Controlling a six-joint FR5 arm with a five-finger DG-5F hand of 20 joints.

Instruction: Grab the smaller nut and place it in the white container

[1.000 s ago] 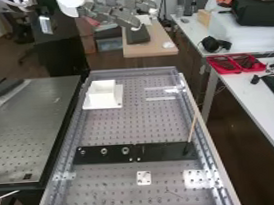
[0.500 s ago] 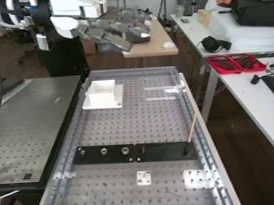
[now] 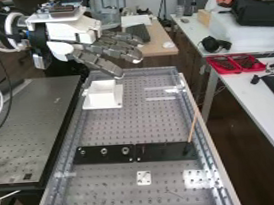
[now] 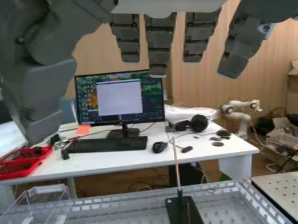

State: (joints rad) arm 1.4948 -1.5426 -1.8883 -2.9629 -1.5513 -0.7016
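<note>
Hovering open above the bench's far end

See in the high view a long perforated metal bench (image 3: pixel 149 125). Find the robot hand (image 3: pixel 95 62) over its far end, wide open, with fingers (image 4: pixel 159 45) straight and parted, thumb well away from them. Note a long black plate (image 3: pixel 164 152) lying across the near half of the bench. Find the white container (image 3: pixel 102 96), an open-topped square box on a flat white base, near the fingertips; cannot judge the height between.

Mark a thin wooden stick (image 3: pixel 192 127) rising from the plate's right end in the high view. Count three small metal rings or nuts in a row on the plate's left part: silvery grey, round-looking, dark-centred. Take the outermost, seemingly smallest, for the smaller nut (image 3: pixel 83 153). Place it well apart from the hand, nearer the high camera, beyond the container as seen from the fingertips.
</note>
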